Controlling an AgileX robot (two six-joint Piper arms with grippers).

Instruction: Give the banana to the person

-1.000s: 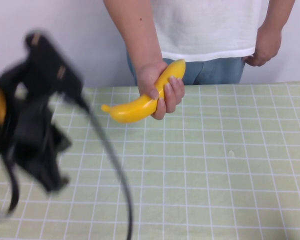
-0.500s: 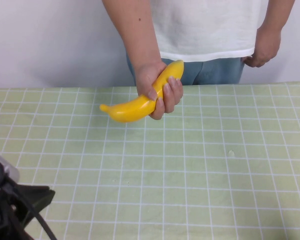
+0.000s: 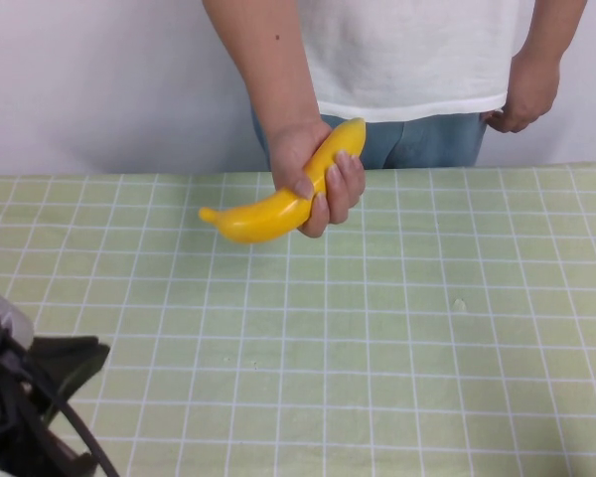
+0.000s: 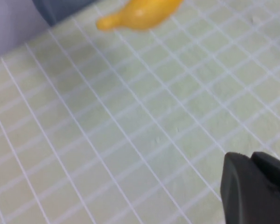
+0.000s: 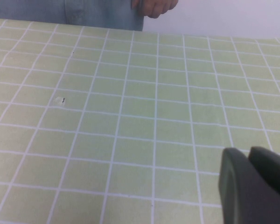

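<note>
The person (image 3: 407,50) stands behind the table in a white T-shirt and blue jeans. One hand (image 3: 313,169) grips the yellow banana (image 3: 268,214) above the table's far edge. The banana also shows in the left wrist view (image 4: 140,14). My left gripper (image 4: 252,158) is shut and empty. It sits low at the near left corner of the high view (image 3: 65,363), far from the banana. My right gripper (image 5: 248,154) is shut and empty over the table. It is outside the high view.
The table (image 3: 397,338) has a light green cloth with a white grid. A small speck (image 3: 460,304) lies right of centre. The person's other hand (image 3: 521,94) hangs by the hip and shows in the right wrist view (image 5: 154,5).
My left arm has dropped from a raised position at the left to the near left corner. The banana has stayed in the person's hand.
</note>
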